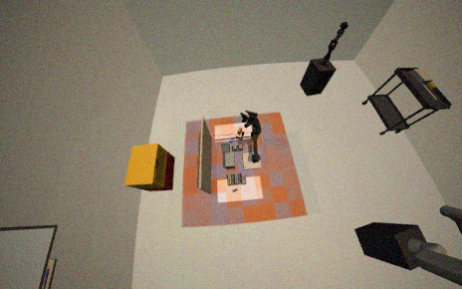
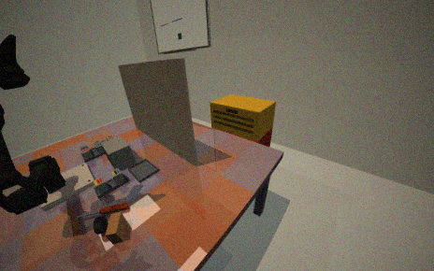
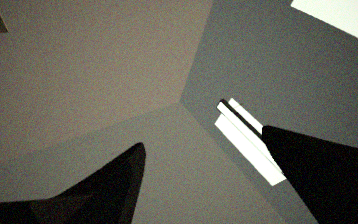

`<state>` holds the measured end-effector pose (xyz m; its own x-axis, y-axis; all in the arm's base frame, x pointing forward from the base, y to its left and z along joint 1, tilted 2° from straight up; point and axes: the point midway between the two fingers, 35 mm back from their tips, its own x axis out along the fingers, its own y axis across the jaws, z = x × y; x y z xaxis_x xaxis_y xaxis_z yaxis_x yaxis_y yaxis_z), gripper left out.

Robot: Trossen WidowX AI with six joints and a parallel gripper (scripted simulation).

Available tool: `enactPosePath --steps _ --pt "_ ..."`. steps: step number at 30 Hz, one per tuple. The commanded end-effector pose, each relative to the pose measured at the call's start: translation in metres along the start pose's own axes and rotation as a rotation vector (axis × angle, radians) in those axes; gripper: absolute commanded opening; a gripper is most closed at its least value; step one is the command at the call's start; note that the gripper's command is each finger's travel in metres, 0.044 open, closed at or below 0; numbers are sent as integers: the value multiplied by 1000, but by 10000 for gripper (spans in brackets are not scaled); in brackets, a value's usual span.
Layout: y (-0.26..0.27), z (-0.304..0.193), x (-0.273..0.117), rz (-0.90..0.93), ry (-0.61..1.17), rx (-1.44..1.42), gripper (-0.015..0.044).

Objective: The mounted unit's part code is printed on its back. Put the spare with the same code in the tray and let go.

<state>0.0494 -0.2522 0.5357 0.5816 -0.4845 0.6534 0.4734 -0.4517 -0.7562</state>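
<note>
My gripper (image 3: 202, 140) is open and empty; its two dark fingers stand wide apart, pointing up at the walls and a ceiling light. In the top view the arm is raised over the table, well above the parts. A shallow dark tray (image 1: 225, 147) (image 2: 144, 170) lies flat, with nothing visible in it. Beside it stands a grey box-like block (image 1: 229, 160) (image 2: 122, 158). Small units with coloured marks sit in a near dark holder (image 1: 237, 147) (image 2: 111, 186) and a far one (image 1: 236, 179) (image 2: 94, 153). I cannot tell which unit is the mounted one. No part code is readable.
A tall upright panel (image 1: 205, 161) (image 2: 161, 103) stands behind the tray and block. A wooden block (image 2: 118, 228) and an orange-handled tool (image 2: 114, 208) lie near the close holder. A yellow cabinet (image 1: 141, 166) (image 2: 240, 117) stands beyond the table.
</note>
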Motion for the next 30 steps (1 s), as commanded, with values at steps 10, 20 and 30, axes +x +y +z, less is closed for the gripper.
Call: enactPosePath --steps 10,20,30 --pt "-22 8 -1 -51 -6 -130 440" --pt "-145 114 -20 -415 -38 -1039 440" --pt "-165 262 -48 -776 -136 -1777 440"
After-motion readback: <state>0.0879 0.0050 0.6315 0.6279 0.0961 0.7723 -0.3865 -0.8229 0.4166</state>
